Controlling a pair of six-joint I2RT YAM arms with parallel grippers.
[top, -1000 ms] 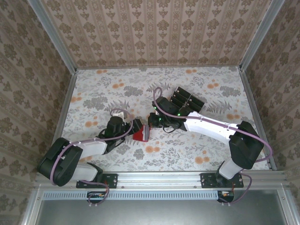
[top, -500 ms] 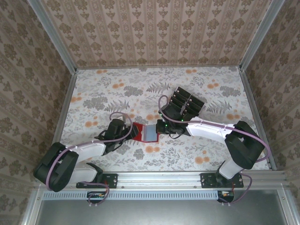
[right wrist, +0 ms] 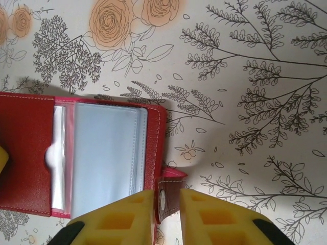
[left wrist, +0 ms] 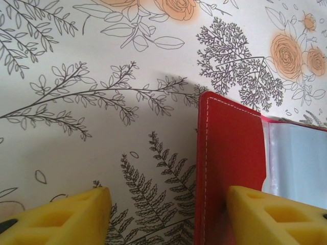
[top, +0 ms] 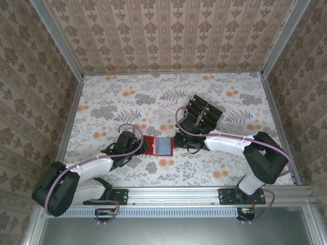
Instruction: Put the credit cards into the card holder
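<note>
So the card holder [top: 158,146] is lying open and flat on the flowery table [top: 112,97], just below the middle of the top view, with its clear sleeves [right wrist: 104,158] facing up. The credit cards [top: 204,112] are a fanned black bunch up and to the right of it, near but not touching. As far as I can see, none are in the sleeves yet.

The left gripper [left wrist: 166,217] has its jaws wide apart and isn't gripping anything. In its wrist view one finger sits over the red cover at the lower right and the other is off on bare table at the lower left, so I reckon it's pinning the cover down. The right gripper [right wrist: 167,212] is nearly closed with the clasp tab [right wrist: 168,191] between its fingers at the bottom of its wrist view, but it looks like it has let go of the tab.

My take on doing this bit well:
- Keep the left finger pressing so the cover can't flop back.
- Ease off the tab gently without dragging the holder.
- Go for one card rather than the whole bunch, and slide it edge-first into a sleeve.

Compared with a second ago, the holder was up off the table and half folded between the two grippers, and now it's spread flat. Both arms have dropped lower. The cards haven't budged.
</note>
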